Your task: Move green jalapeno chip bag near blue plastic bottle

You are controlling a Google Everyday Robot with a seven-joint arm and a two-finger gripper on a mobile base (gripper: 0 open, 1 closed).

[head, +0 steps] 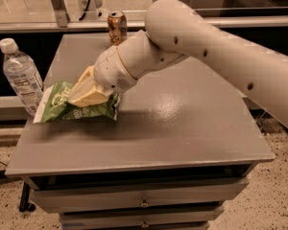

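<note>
The gripper [82,95] is releasing the green bag [57,110] low over the table's [182,128] left edge, just beside the upright bottle [21,75].

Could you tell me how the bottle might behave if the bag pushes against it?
The bottle is tall, narrow and upright, so it would probably tip rather than slide. Standing at the edge of the table, its round body might roll off. The gripper rests on the bag beside it.
</note>
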